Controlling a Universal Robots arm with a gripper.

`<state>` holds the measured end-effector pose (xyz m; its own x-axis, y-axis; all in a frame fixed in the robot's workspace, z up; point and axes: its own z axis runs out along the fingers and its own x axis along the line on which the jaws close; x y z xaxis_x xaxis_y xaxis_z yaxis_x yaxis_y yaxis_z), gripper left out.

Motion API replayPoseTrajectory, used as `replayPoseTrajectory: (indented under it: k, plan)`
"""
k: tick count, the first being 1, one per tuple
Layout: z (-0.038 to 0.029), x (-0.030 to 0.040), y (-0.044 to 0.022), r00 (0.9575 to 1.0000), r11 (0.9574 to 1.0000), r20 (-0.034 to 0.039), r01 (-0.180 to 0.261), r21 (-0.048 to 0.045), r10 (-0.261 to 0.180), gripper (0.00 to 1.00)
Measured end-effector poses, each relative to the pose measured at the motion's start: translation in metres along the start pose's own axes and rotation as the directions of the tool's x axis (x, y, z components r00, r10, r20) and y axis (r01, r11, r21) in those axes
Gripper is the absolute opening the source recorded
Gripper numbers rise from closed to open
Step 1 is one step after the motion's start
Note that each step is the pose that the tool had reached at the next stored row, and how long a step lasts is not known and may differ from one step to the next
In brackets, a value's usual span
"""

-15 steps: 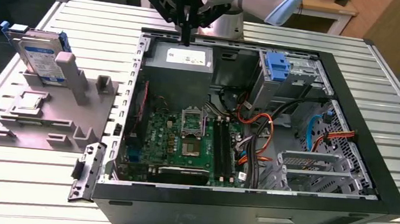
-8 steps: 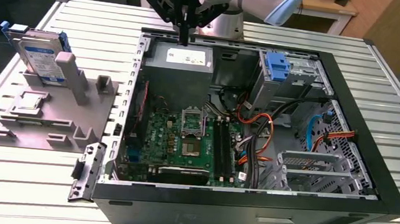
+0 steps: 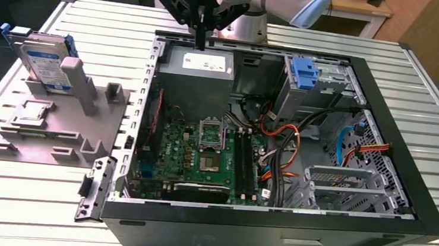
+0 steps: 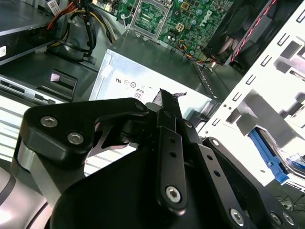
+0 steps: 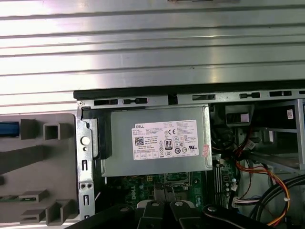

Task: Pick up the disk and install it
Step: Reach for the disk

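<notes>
The disk (image 3: 44, 59), a silver-grey drive with a white-and-blue label and blue rails, stands upright on a grey holder (image 3: 60, 121) at the exterior view's left, outside the computer case. My gripper (image 3: 201, 44) hangs over the back of the open case (image 3: 274, 223), well to the right of the disk. Its black fingers (image 4: 167, 107) are pressed together with nothing between them. They point down at the grey power supply (image 5: 159, 140). A blue rail (image 4: 269, 155) of the disk peeks past the case wall in the second wrist view.
Inside the case lie a green motherboard (image 3: 201, 151), orange and black cables (image 3: 281, 146), a blue upright latch (image 3: 304, 74) at a drive bay and a metal drive cage (image 3: 345, 185). Everything rests on a ribbed metal table (image 3: 116, 24).
</notes>
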<state>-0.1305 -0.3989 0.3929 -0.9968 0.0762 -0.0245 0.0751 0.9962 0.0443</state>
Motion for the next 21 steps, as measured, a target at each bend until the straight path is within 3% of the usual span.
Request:
replayPoseTrajectory:
  k: [21]
  plan:
    - [0.0003,0.0058,-0.0005,1.0000,1.0000,0.0000,0.000,0.0000,0.000,0.10]
